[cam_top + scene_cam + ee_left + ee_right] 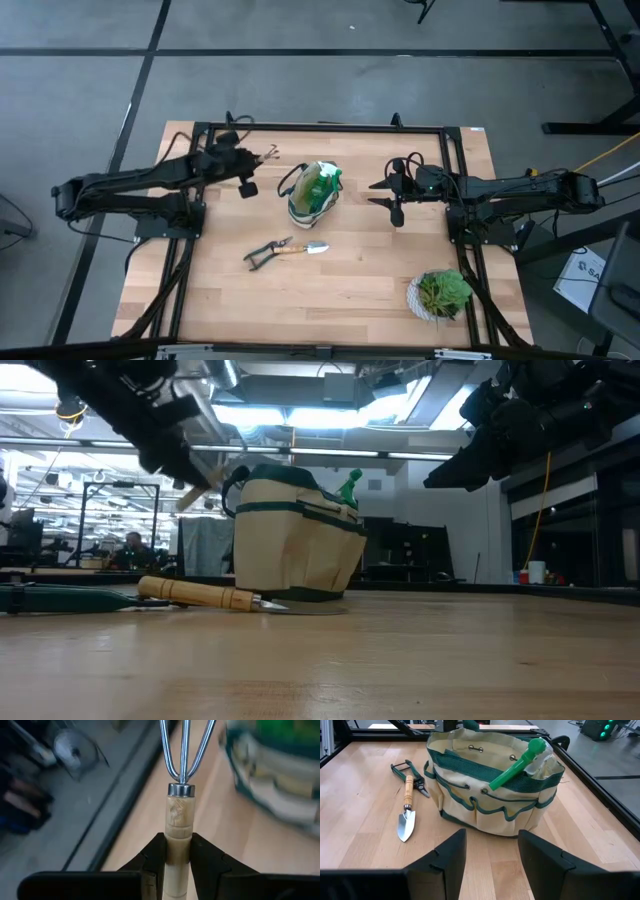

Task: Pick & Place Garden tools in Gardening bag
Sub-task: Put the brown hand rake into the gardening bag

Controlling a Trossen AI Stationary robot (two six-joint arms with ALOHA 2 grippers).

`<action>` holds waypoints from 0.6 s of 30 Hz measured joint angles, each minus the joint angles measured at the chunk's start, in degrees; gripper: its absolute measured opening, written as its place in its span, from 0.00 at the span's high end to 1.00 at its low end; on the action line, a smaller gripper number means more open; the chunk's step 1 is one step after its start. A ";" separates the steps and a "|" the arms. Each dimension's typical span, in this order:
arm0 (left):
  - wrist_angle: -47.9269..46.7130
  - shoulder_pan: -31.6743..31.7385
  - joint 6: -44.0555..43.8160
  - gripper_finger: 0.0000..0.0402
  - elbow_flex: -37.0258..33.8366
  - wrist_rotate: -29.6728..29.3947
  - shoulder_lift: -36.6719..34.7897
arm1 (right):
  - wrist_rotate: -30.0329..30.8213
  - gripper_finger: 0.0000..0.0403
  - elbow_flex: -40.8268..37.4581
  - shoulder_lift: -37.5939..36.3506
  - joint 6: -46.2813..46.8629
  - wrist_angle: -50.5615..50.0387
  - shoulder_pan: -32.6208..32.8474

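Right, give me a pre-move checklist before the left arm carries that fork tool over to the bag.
1. Left gripper shut on the hand fork by its wooden handle: ok.
2. Fork lifted off the table: ok, it hangs in the air left of the bag in the low view.
3. Bag upright with its mouth open: ok.
4. Room inside the bag: cannot tell; a green tool already sticks out of it.
5. Right gripper open, empty and off to the bag's side: ok.
6. Trowel and shears lying on the table beside the bag, not under the fork's way: ok.
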 joint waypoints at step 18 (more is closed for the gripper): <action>35.88 0.00 -0.63 0.84 -11.68 0.48 -6.01 | -0.21 0.55 -0.01 0.00 0.01 0.00 0.00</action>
